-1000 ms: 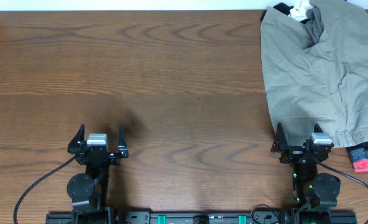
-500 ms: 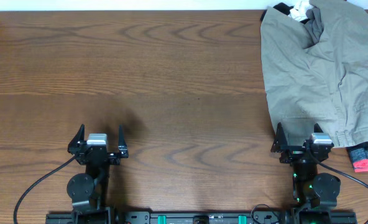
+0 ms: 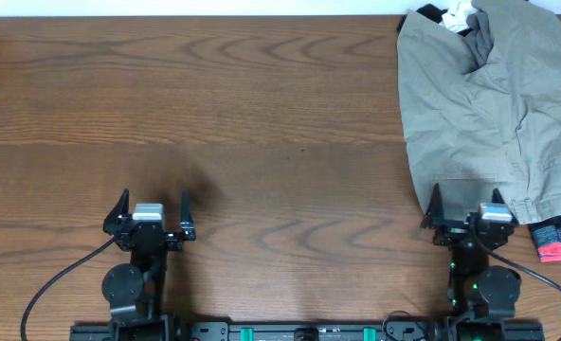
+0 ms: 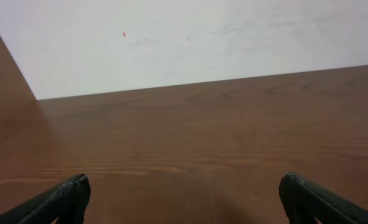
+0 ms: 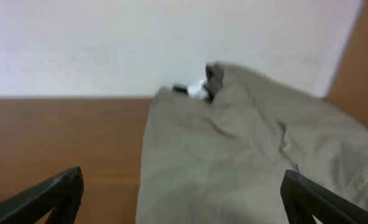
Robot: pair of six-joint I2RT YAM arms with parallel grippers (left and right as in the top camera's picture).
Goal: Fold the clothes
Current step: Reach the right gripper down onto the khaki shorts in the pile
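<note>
Two claws apart, empty: left gripper, right gripper; clothes heaped along the table's right edge, long axis near-to-far. Your right gripper sits just at their near hem; left well apart.

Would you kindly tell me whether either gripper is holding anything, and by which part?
Nothing is held. The left gripper is open over the table; the right gripper is open at the near edge of the shorts, not closed on them.
</note>
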